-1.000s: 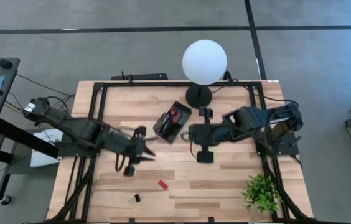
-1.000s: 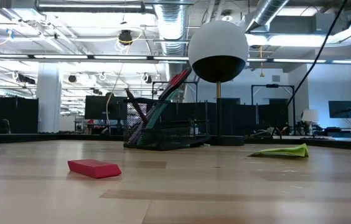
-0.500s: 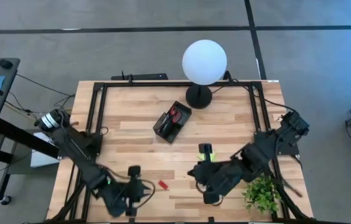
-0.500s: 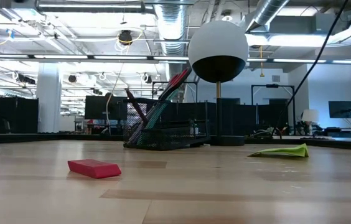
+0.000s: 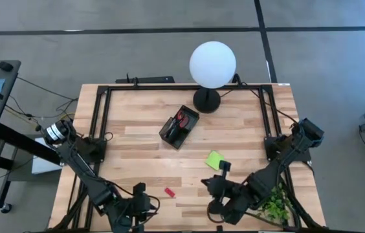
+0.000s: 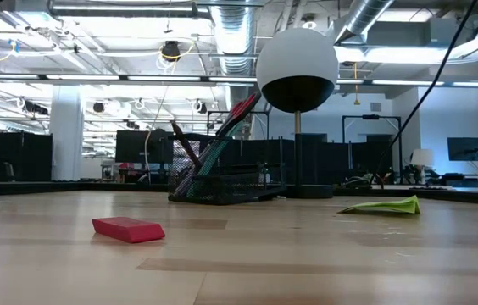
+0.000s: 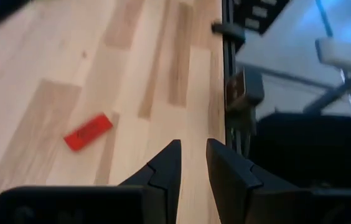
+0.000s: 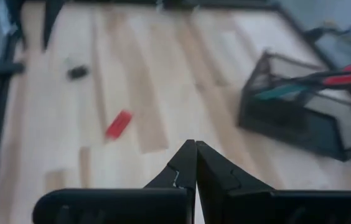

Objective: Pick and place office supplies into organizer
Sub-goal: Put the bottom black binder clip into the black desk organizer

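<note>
The black organizer (image 5: 178,126) stands mid-table with red-handled scissors and pens leaning in it. The lime-green sticky-note pad (image 5: 215,160) lies flat to its right, toward the near edge. The small red piece (image 5: 169,192) lies near the front edge, and a black clip (image 8: 77,72) lies on the wood left of it. My left gripper (image 7: 192,163) hovers at the near edge left of the red piece, pointing along that edge, slightly open and empty. My right gripper (image 8: 194,155) hovers at the near edge right of the red piece, shut and empty. Neither gripper shows in the low view.
A white globe lamp (image 5: 212,65) on a round black base stands at the far edge behind the organizer. A small green plant (image 5: 273,204) sits at the near right corner beside my right arm. A black frame (image 5: 101,116) runs along the table's edges.
Both arms have swung from the middle of the table toward the near edge and sunk lower, each wrist rolling as it went. My right gripper has left the spot over the sticky-note pad, which lies uncovered now. The supplies on the table have kept still.
</note>
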